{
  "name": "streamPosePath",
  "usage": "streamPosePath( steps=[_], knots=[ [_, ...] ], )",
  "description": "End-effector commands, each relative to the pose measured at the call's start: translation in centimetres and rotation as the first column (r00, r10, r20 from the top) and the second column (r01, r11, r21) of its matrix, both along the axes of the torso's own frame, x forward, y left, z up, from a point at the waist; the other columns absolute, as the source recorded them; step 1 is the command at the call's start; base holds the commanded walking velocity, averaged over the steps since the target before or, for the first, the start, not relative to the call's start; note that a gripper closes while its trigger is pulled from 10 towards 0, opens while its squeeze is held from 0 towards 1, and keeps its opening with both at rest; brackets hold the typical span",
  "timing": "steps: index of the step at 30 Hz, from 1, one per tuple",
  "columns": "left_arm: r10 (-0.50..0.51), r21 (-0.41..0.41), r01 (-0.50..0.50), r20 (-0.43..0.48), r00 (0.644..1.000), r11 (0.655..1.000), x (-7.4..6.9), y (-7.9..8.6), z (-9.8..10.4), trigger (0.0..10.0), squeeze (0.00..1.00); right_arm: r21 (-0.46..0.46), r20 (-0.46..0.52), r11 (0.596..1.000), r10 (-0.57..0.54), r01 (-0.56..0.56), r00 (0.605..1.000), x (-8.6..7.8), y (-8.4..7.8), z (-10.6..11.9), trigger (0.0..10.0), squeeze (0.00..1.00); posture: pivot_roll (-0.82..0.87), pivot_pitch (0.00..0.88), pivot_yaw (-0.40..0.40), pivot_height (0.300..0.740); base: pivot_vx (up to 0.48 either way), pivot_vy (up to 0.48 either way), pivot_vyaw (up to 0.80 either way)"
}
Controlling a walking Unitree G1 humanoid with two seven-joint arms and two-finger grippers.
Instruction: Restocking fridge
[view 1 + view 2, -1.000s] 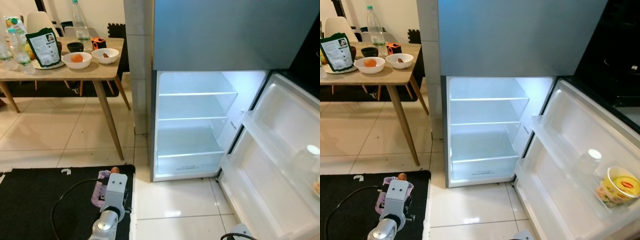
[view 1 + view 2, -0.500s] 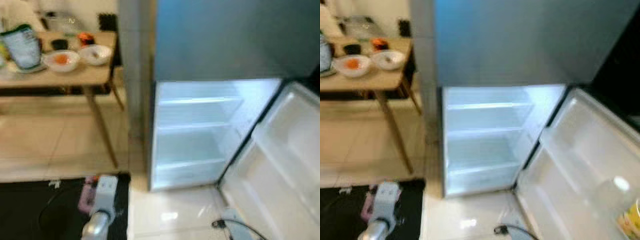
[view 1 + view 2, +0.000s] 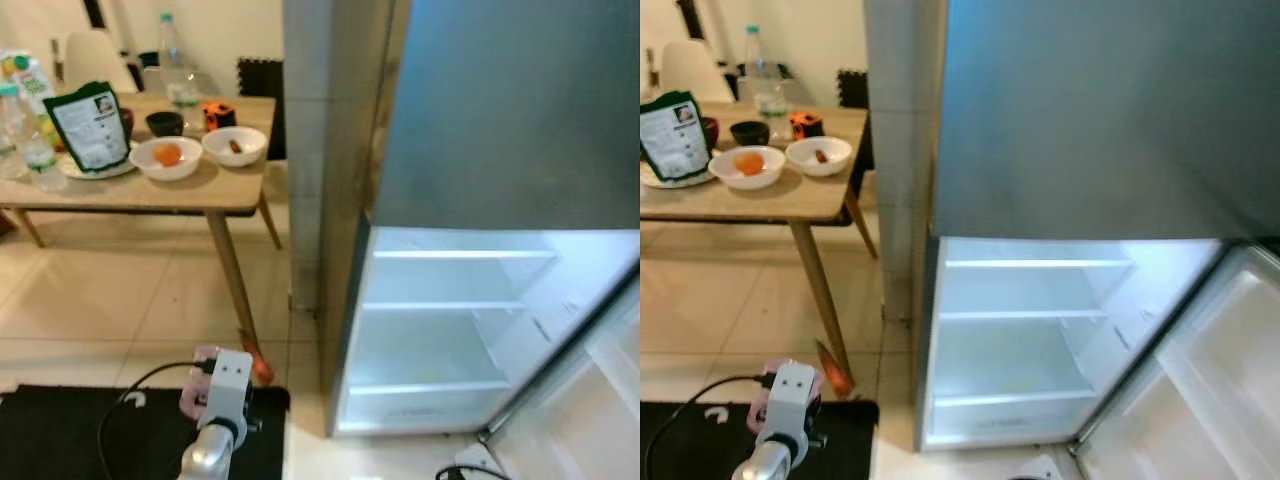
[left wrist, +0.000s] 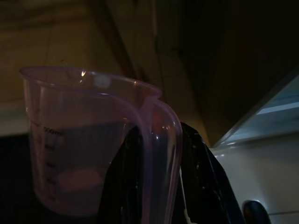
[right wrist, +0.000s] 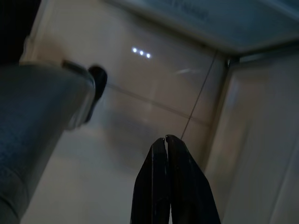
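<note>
Fridge [image 3: 450, 340] is seen with its lower compartment open and lit, white shelves bare, door swung out to the robot's right. Left pincer [image 4: 156, 186] is clenched on the handle of a pink translucent measuring jug [image 4: 79, 144], held low over a black mat [image 3: 60, 430] on the tiled floor; printed graduation marks are seen on the jug's wall. From the head views the jug is seen just past the silver left wrist [image 3: 225, 385], well apart from the fridge opening, left of it. An orange-red object [image 3: 833, 368] is seen in mid-air near the jug; what it is cannot be told. A black cable [image 3: 125, 425] is looped over the mat by the left arm.

Right pincer [image 5: 164, 186] is pressed closed with nothing between its fingers, pointed down at pale floor tiles by the fridge's bottom edge.

Wooden worktop [image 3: 140, 190] is set to the left of the fridge, beside a tiled pillar [image 3: 305, 150]. On it are seen a white bowl with something orange [image 3: 167, 157], a second white bowl [image 3: 234, 145], a small black bowl [image 3: 164, 123], a dark green pouch [image 3: 90, 128] standing on a plate, a clear bottle [image 3: 180, 75], and more bottles [image 3: 25, 130] at the left edge. A white chair [image 3: 85, 55] is seen behind it.
</note>
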State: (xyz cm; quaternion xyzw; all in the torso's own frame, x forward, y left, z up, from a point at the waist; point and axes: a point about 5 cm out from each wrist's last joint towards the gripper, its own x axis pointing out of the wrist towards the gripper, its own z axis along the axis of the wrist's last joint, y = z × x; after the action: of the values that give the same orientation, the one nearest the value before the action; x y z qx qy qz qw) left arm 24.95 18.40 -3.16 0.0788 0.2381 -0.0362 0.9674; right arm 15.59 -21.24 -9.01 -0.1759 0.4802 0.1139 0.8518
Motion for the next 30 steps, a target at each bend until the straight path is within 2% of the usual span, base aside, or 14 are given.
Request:
streamPosePath(
  steps=[1,5,15,20,23,25,27,28,30],
  knots=[
    [-0.005,0.007,0.005,0.009,1.000,1.000,0.1,-0.1,0.1,10.0,0.00,-0.012,0.001,1.000,-0.006,0.006,1.000,0.0,-0.4,0.1,10.0,0.00,-0.03,0.000,-0.041,0.740,0.000,0.000,0.00],
    [-0.032,0.021,0.032,0.007,0.999,0.999,0.1,-0.4,0.1,10.0,0.00,-0.012,-0.004,1.000,-0.006,0.005,1.000,-0.2,-0.4,0.0,10.0,0.00,-0.04,0.000,-0.043,0.740,0.000,0.000,0.00],
    [-0.014,0.047,0.012,0.031,0.999,0.999,0.2,-0.7,0.2,10.0,0.00,-0.012,-0.005,1.000,-0.005,0.005,1.000,-0.2,-0.4,0.0,10.0,0.00,-0.03,0.006,-0.045,0.740,0.000,0.000,0.00],
    [0.003,0.041,-0.004,0.019,1.000,0.999,0.0,-0.6,0.0,10.0,0.00,-0.013,-0.002,1.000,-0.007,0.007,1.000,-0.2,-0.5,0.0,10.0,0.00,-0.04,0.000,-0.045,0.740,0.000,0.000,0.00],
    [0.018,0.065,-0.018,0.002,1.000,0.998,-0.5,0.0,-0.3,10.0,0.00,-0.015,-0.004,1.000,-0.003,0.003,1.000,-0.3,-0.5,0.0,10.0,0.00,-0.03,0.003,-0.042,0.740,0.000,0.000,0.00],
    [0.066,0.120,-0.067,0.010,0.998,0.991,-0.6,0.8,-0.3,10.0,0.00,-0.014,-0.006,1.000,-0.008,0.008,1.000,-0.3,-0.4,0.0,10.0,0.00,-0.04,0.001,-0.040,0.740,0.000,0.000,0.00],
    [0.101,0.138,-0.103,0.023,0.995,0.985,-0.5,1.2,-0.2,10.0,0.00,-0.013,-0.005,1.000,-0.011,0.011,1.000,-0.3,-0.4,0.0,10.0,0.00,-0.04,0.000,-0.039,0.740,0.000,0.000,0.00],
    [0.195,0.102,-0.199,0.053,0.979,0.975,-0.2,1.9,0.3,10.0,0.00,-0.010,-0.004,1.000,-0.014,0.013,1.000,-0.3,-0.4,-0.1,10.0,0.00,-0.04,0.000,-0.041,0.740,0.000,0.000,0.00],
    [0.259,0.051,-0.262,0.066,0.964,0.964,0.0,2.3,0.5,10.0,0.00,-0.009,-0.005,1.000,-0.013,0.013,1.000,-0.3,-0.4,-0.1,10.0,0.00,-0.04,0.000,-0.041,0.740,0.000,0.000,0.00]
  ],
)
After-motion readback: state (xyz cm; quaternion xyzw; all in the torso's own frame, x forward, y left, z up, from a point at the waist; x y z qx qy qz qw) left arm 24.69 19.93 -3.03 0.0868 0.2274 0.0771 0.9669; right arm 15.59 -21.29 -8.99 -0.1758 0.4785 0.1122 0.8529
